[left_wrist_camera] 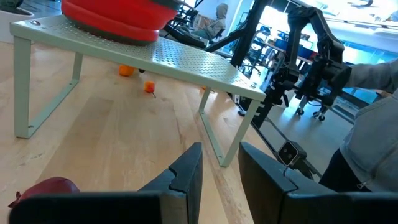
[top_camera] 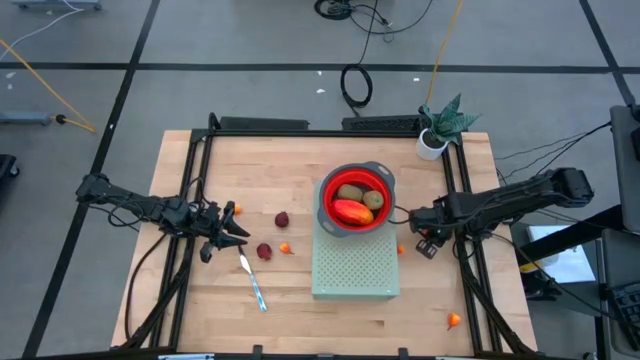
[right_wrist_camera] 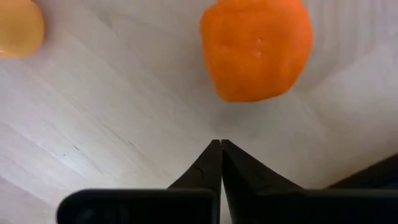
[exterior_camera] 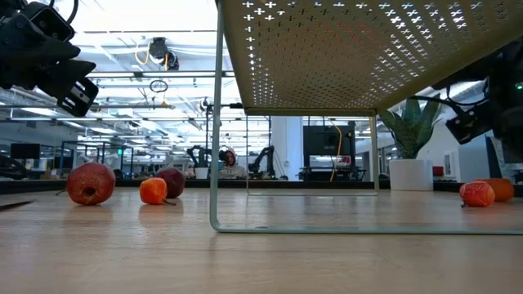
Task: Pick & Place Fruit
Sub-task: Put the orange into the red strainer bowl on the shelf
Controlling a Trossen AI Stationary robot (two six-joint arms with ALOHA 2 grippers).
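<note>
Orange, a tiny ball fruit (right_wrist_camera: 256, 46) lies just ahead of the right gripper (right_wrist_camera: 221, 144), fingers pressed together, empty; the left gripper (left_wrist_camera: 219, 163), fingers apart, waits far left.

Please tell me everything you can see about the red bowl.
The red bowl is round, with a grey rim and small grey handles; it looks like soft plastic. It stands upright on the pale green perforated metal rack, at its far end, near the table's middle. Inside lie a long red-orange fruit and two brown-green oval fruits. No claw touches it.
</note>
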